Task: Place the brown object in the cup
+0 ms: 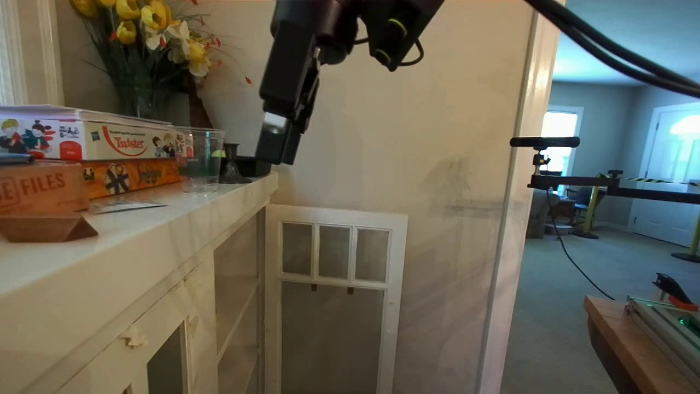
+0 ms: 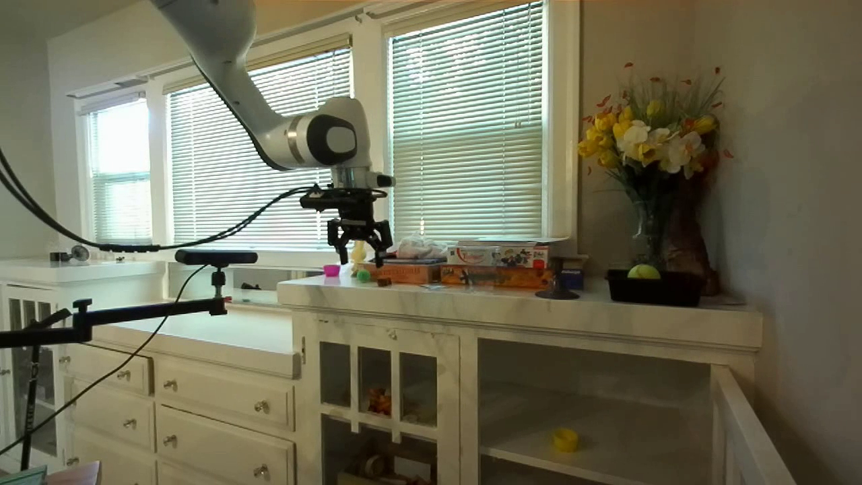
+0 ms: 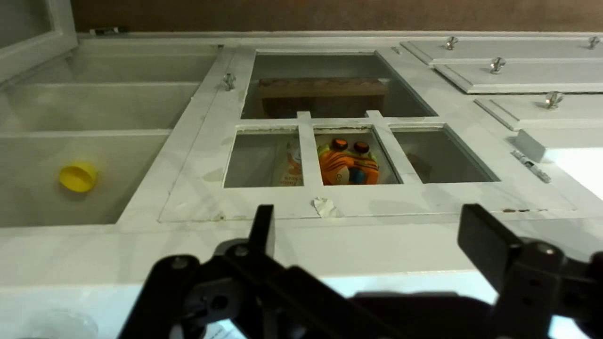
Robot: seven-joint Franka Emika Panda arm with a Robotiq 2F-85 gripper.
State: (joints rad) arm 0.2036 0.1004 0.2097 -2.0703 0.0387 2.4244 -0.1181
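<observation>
Here the claw hangs in the air, pointing down, its two fingers spread wide apart in the wrist view; whether it is above the counter or in front of it, I cannot tell. The brown object lies on that white top, well apart from the claw, at the near left in an exterior view, in front of an orange-brown box lettered FILES. A green ball sits to its left in an exterior view. Farther along, to the right, a clear cup stands upright just beside a stacked Twister box. At the counter's right end in an exterior view are a black tray and a vase of yellow flowers. Below, a round yellow thing rests on a cabinet shelf.
</observation>
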